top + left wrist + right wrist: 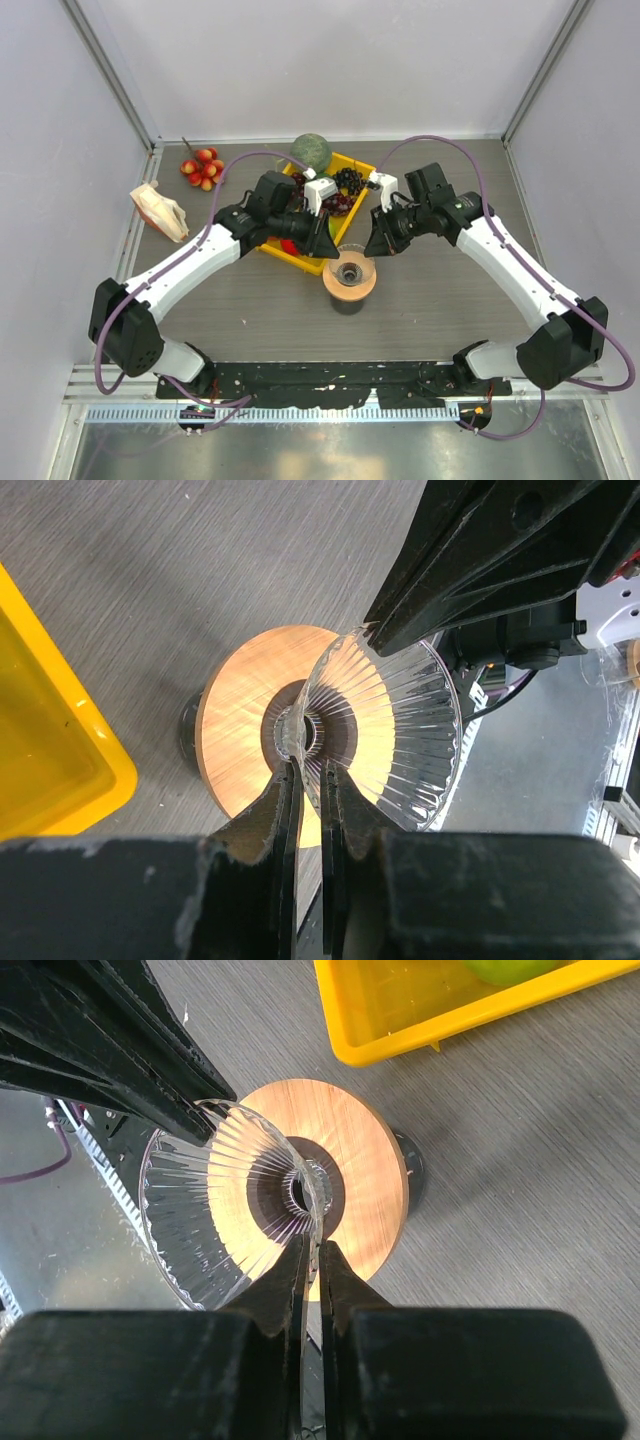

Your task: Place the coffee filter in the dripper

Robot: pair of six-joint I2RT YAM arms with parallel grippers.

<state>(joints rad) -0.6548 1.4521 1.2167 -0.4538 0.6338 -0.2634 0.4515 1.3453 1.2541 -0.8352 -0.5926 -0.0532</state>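
A clear ribbed cone sits with its narrow end in the hole of the dripper's wooden ring (240, 730). The ring rests on the dark glass cup (410, 1170), which stands on the table (200, 570) just beside the yellow tray (60, 770). The left hand (308, 765) is closed on the near side of the cone's rim, with the thin wall pinched between its fingers. The right hand (315, 1248) is closed on the opposite side of the rim in the same way. The coffee filter cannot be identified for certain in any view, and no white paper shows inside the cone. Whether the filter is in place therefore cannot be told. The hazards from this position are as follows. With both hands clamped on the cone, both must release it. A release with sideways drag could tip it out of the ring. Uneven pull between the two hands could lift one side of the cone. That could slide the ring off the cup or topple the whole stack, since nothing visible fastens its parts together. The rim is thin, smooth plastic, so a pinch this narrow may slip or flex the wall. The two hands work close together over the cone, and a small path error could bring them into contact.
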